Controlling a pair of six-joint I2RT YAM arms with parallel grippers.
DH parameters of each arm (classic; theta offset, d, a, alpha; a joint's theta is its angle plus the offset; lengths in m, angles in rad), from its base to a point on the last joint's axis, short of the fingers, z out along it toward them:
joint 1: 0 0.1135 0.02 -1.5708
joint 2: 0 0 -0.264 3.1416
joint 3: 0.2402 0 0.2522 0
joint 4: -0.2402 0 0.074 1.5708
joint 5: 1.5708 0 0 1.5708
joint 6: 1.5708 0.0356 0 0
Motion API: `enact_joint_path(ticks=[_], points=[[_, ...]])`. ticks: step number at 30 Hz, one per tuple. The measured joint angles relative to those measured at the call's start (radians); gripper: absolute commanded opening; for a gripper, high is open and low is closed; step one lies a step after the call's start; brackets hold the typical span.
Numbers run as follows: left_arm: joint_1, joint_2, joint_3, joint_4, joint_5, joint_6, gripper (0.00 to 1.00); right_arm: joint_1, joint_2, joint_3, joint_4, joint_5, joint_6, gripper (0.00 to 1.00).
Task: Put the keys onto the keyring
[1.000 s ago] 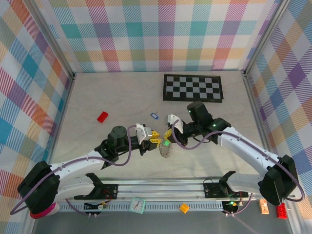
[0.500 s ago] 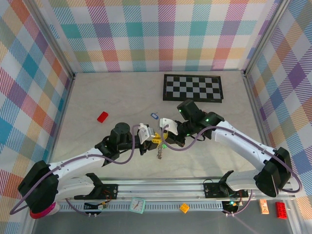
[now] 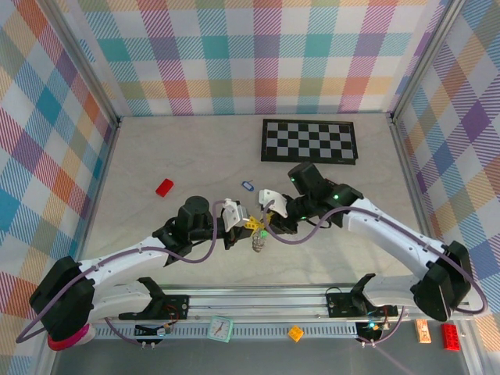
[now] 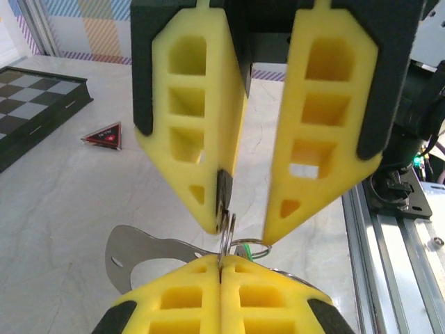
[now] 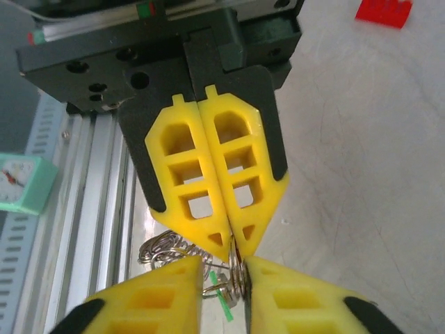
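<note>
My left gripper (image 3: 249,225) is shut on a thin metal ring of the keyring (image 4: 228,233), the ring standing edge-on between its yellow pads (image 4: 174,299). The silvery chain (image 3: 258,243) hangs below the two grippers over the table. A green key (image 5: 223,304) dangles by the ring and the bunched chain (image 5: 165,249). My right gripper (image 3: 268,219) faces the left one tip to tip, open; the ring rests against one of its fingers (image 5: 306,299). The blue key (image 3: 247,186) lies alone on the table behind them.
A red block (image 3: 164,187) lies at the left. The chequered board (image 3: 308,141) sits at the back. A small red triangle (image 4: 104,136) lies on the table near the chequered board, and a flat silver plate (image 4: 135,252) hangs by the ring between the grippers. The metal rail (image 3: 258,301) runs along the near edge.
The left gripper has shut on the ring while the right gripper has opened off it. Both grippers stayed nearly in place, and the chain now hangs bunched lower between them.
</note>
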Motion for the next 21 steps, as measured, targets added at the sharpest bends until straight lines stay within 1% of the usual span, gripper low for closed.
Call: enact_joint_path(ticks=[4,8,13,21], points=[[0.0,0.001,-0.044,0.094,0.0,-0.052,0.0,-0.064,-0.075,-0.109,0.124,-0.074,0.088,0.27],[0.0,0.019,-0.087,0.192,0.0,-0.104,0.0,-0.068,-0.087,-0.179,0.22,-0.109,0.152,0.27],[0.0,0.034,-0.114,0.269,0.0,-0.144,0.0,-0.068,-0.087,-0.209,0.281,-0.118,0.192,0.26],[0.0,0.036,-0.121,0.322,0.0,-0.166,0.0,-0.068,-0.084,-0.213,0.326,-0.117,0.204,0.23]])
